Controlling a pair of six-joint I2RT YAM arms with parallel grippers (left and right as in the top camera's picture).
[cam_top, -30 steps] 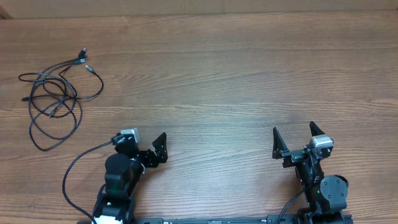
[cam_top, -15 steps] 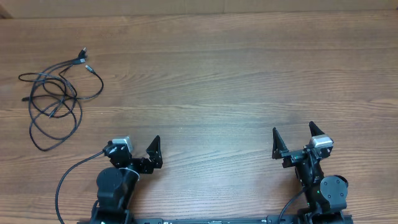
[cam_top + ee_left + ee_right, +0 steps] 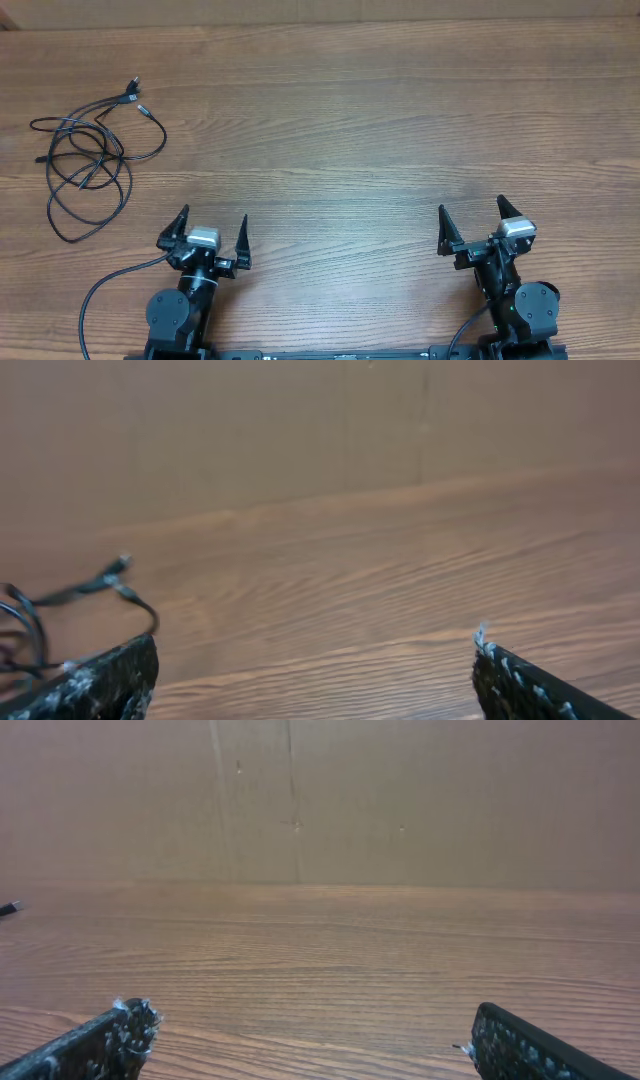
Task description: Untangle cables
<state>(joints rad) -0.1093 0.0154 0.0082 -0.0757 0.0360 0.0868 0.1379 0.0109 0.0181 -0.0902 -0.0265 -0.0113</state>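
cables [image 3: 88, 160]: tangled, far left of table [image 3: 350, 130] | both fingers spread, empty

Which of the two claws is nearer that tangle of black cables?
The left gripper: it sits on the same side as the cables, while the right gripper is far across from them.

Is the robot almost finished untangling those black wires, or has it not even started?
Nothing looks done yet. The cables lie in one knotted bundle at the far left of the table, loops crossing each other. Nothing is in hand: the left pincer and right pincer are both open and empty, near the front edge, apart from the bundle. All the untangling is left, starting with reaching the bundle.
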